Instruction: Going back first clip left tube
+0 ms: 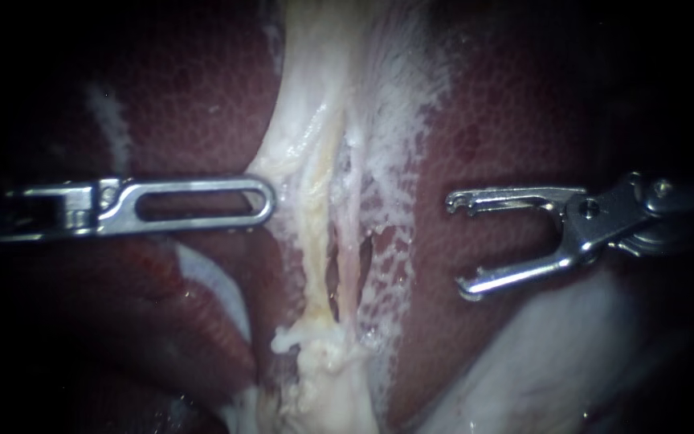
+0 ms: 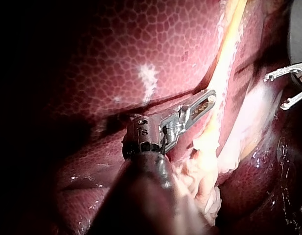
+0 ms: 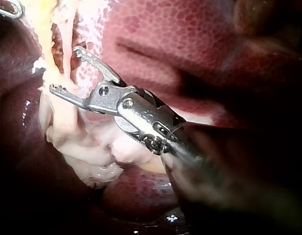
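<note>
Withdrawal advice: over the liver (image 1: 202, 96), draw the right tool (image 1: 458, 245) straight away from the pale band (image 1: 323, 96). Keep its spread, empty jaws off the left tube (image 1: 315, 233), the yellowish strand inside that band. Hold the left tool (image 1: 267, 201) steady; its jaws lie pressed together, tip at the band's edge. Count: one liver, one band, two tools, no clip seen on the tube.

**Colours at the operating site**

The liver (image 1: 194, 104) is deep maroon with fine honeycomb mottling. The band of tissue (image 1: 315, 161) is creamy white, streaked yellow, edged with lacy white webbing. The left instrument (image 1: 267, 202) and right instrument (image 1: 458, 245) are shiny silver.
</note>
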`<action>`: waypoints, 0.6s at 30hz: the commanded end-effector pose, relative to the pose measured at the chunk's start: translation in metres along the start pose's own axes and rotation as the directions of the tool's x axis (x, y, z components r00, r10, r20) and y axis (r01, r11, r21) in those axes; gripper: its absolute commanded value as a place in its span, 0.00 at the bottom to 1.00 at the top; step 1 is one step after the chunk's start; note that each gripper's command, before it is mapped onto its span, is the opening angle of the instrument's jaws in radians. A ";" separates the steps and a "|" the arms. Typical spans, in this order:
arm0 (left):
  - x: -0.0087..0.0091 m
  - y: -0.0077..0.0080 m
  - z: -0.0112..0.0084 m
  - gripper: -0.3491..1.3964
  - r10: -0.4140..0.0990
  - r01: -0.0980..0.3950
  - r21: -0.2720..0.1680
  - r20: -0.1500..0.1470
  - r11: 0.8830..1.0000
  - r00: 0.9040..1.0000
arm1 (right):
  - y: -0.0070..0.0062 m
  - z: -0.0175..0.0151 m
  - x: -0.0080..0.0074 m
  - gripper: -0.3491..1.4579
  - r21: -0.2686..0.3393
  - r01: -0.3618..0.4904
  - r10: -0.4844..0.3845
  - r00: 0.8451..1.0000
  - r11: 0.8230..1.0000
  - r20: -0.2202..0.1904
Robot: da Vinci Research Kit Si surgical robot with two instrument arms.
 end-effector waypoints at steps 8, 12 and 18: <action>0.0009 0.0003 0.0008 0.00 -0.004 0.004 -0.001 -0.011 1.000 1.000 | 0.0000 0.0001 0.0000 0.52 0.000 0.000 0.000 1.000 1.000 0.000; 0.0010 0.0004 0.0009 0.00 -0.003 0.003 -0.003 -0.012 1.000 1.000 | 0.0000 0.0001 0.0000 0.52 0.000 0.000 0.000 1.000 1.000 0.000; 0.0013 0.0005 0.0010 0.00 -0.007 0.007 -0.003 -0.016 1.000 1.000 | 0.0000 0.0001 0.0000 0.52 0.000 0.000 0.000 1.000 1.000 0.000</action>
